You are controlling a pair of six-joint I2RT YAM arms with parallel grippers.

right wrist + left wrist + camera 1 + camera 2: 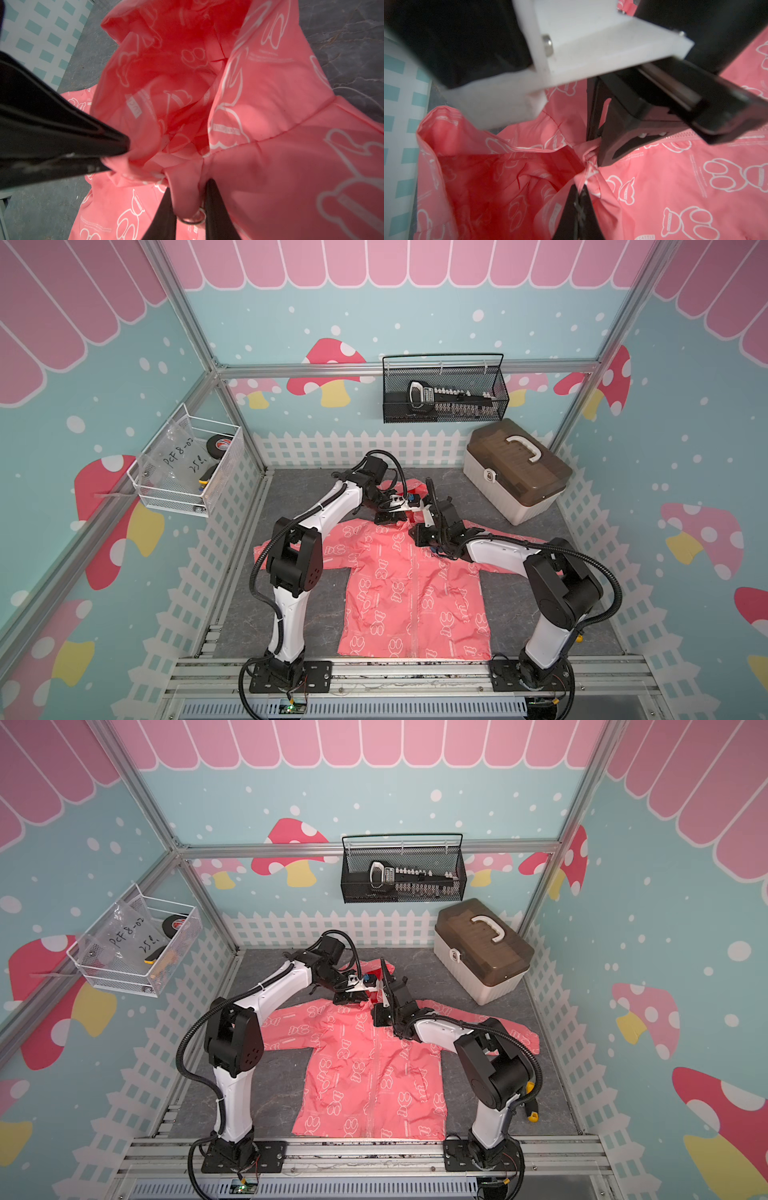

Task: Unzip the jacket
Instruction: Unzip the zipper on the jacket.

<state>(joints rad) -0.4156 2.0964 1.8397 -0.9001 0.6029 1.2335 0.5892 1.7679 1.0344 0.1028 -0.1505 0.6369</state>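
Looks barely started: jacket (374,580) flat at centre, zipper (416,605) closed full length, whole pull toward 6 o'clock left to do. At 12 o'clock, pinches collar fabric (588,172) in the tight-clamped left gripper (579,187) and brackets the zipper pull ring (192,218) with narrow jaws of the right gripper (189,187), firmness impossible to tell. Sits on a grey mat (299,614) amid teal mushroom walls (685,448), toolbox (517,470) at 2 o'clock, black mesh basket (444,389) at 12.

Both top views are bright and evenly lit; close to the jacket (675,176), wrist views look blurred and dimmer.
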